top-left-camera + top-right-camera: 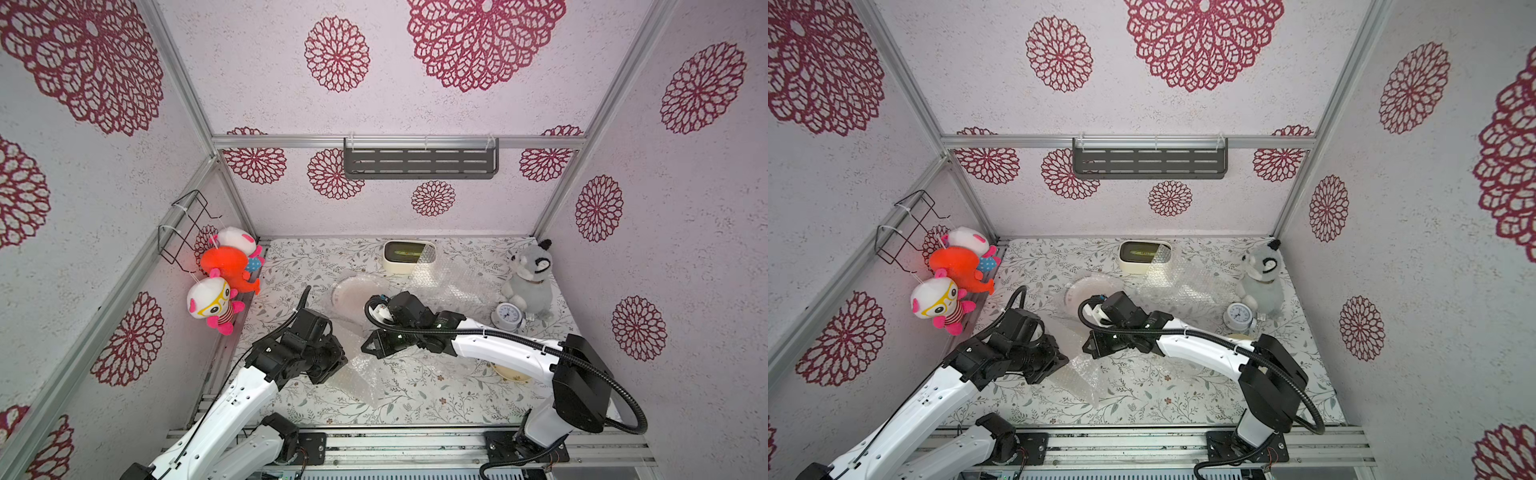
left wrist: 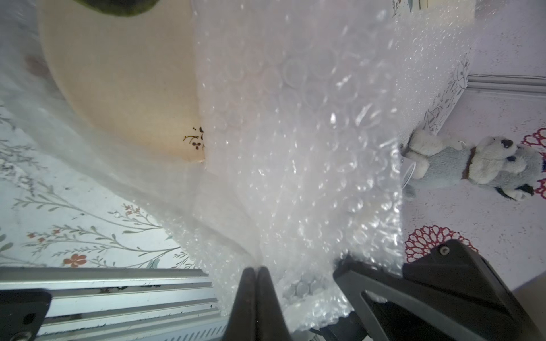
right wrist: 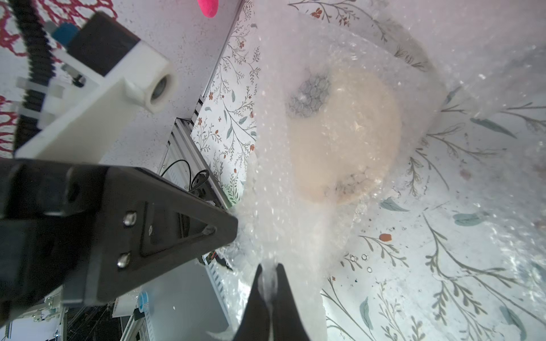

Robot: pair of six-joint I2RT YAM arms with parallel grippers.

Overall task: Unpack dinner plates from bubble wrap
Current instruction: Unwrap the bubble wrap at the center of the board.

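Observation:
A cream dinner plate (image 1: pixel 351 293) hangs mostly hidden under my grippers in both top views, still inside clear bubble wrap (image 1: pixel 365 374) that trails toward the front. In the left wrist view the plate (image 2: pixel 124 88) shows a small dark rim motif, with wrap (image 2: pixel 295 147) over part of it. My left gripper (image 2: pixel 256 269) is shut on a front edge of this wrap. My right gripper (image 3: pixel 269 267) pinches the same sheet close by, and the plate (image 3: pixel 345 133) shows blurred through it. The two grippers (image 1: pixel 337 362) (image 1: pixel 366 347) sit almost side by side. Another cream plate (image 1: pixel 509 372) peeks from under the right arm.
A loose bubble wrap sheet (image 1: pixel 449 282) lies at the back right against a cream box with a dark top (image 1: pixel 409 255). A small white clock (image 1: pixel 507 313) and a grey plush (image 1: pixel 530 282) stand at the right. Plush toys (image 1: pixel 224 270) hang on the left wall.

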